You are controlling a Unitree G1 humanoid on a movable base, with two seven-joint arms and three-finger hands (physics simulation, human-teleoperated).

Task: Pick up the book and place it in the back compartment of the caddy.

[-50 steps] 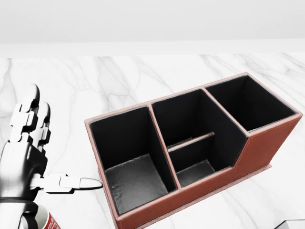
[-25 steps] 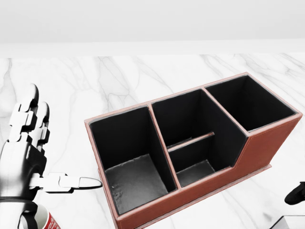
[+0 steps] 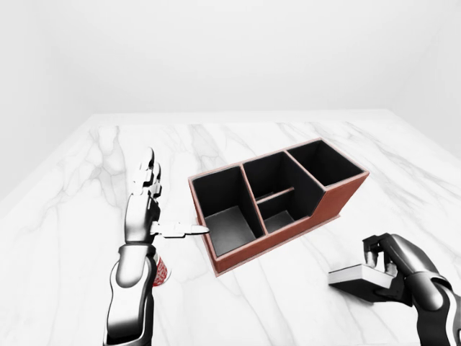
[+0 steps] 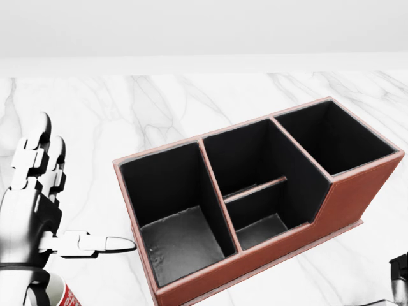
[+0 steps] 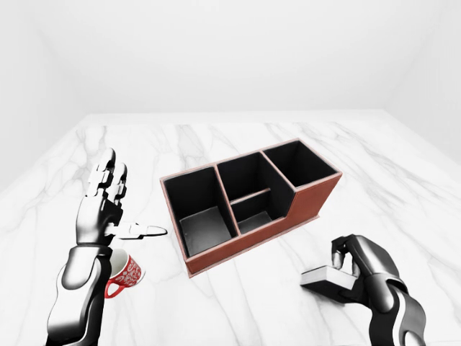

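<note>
The head view barely catches the right hand [image 3: 396, 261]; the eye views show its fingers curled over the grey book [image 5: 325, 279] on the marble table [image 3: 302, 310], right of the caddy [image 3: 277, 198]. The left hand [image 5: 101, 205] stands spread above a red mug [image 5: 122, 272].

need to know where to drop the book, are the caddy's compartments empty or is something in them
Empty: every compartment of the caddy shows only dark lining and bare floor. The book is outside, in the right hand.
</note>
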